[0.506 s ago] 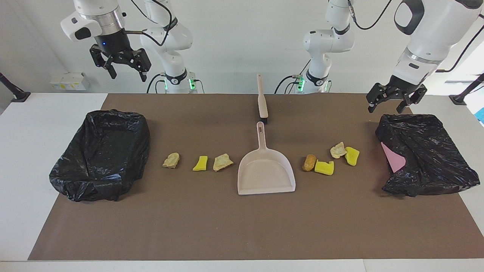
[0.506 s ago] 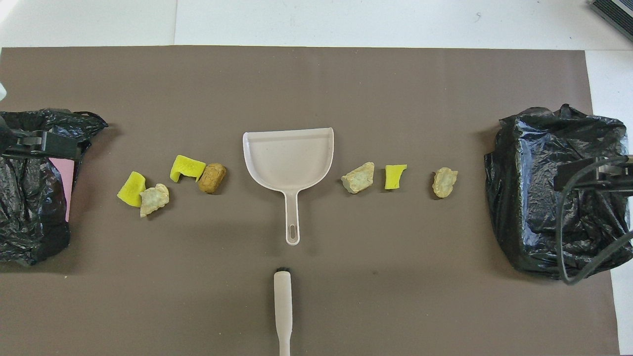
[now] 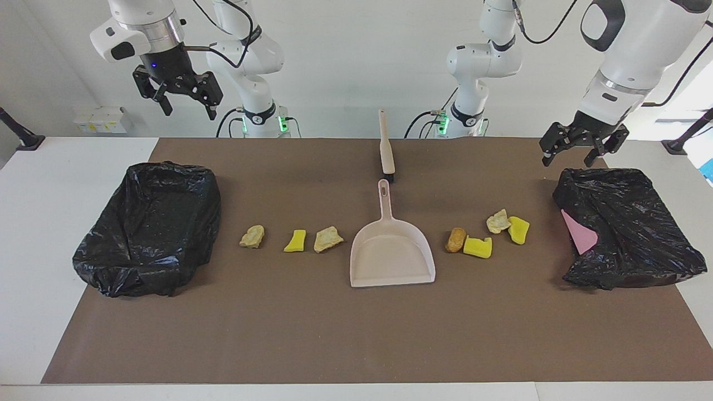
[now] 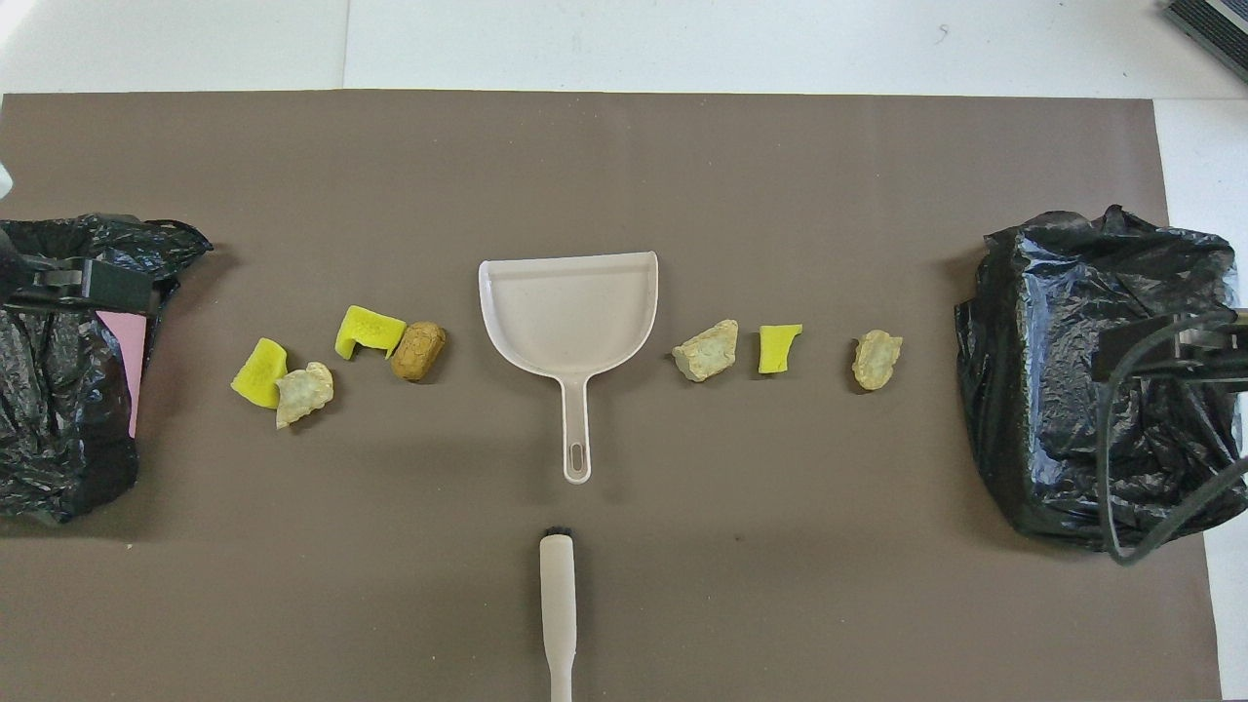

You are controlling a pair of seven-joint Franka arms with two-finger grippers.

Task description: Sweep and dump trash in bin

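Several bits of trash lie in a row across the brown mat. A beige lump (image 3: 252,236), a yellow sponge chunk (image 3: 295,241) and another beige lump (image 3: 327,239) lie toward the right arm's end. An orange-brown lump (image 3: 455,239), two yellow chunks (image 3: 478,247) (image 3: 518,230) and a beige lump (image 3: 498,221) lie toward the left arm's end. The right gripper (image 3: 189,113) hangs open high over the black-bagged bin (image 3: 106,262). Just over the other bin's (image 3: 640,223) edge, the left gripper (image 3: 567,161) is open and holds nothing.
A beige dustpan (image 3: 391,256) lies mid-mat between the two trash groups, handle toward the robots. The brush (image 3: 386,147) lies in line with that handle, nearer to the robots. A pink sheet (image 3: 579,234) shows inside the bin at the left arm's end.
The right gripper has not moved. Nothing on the table has moved.
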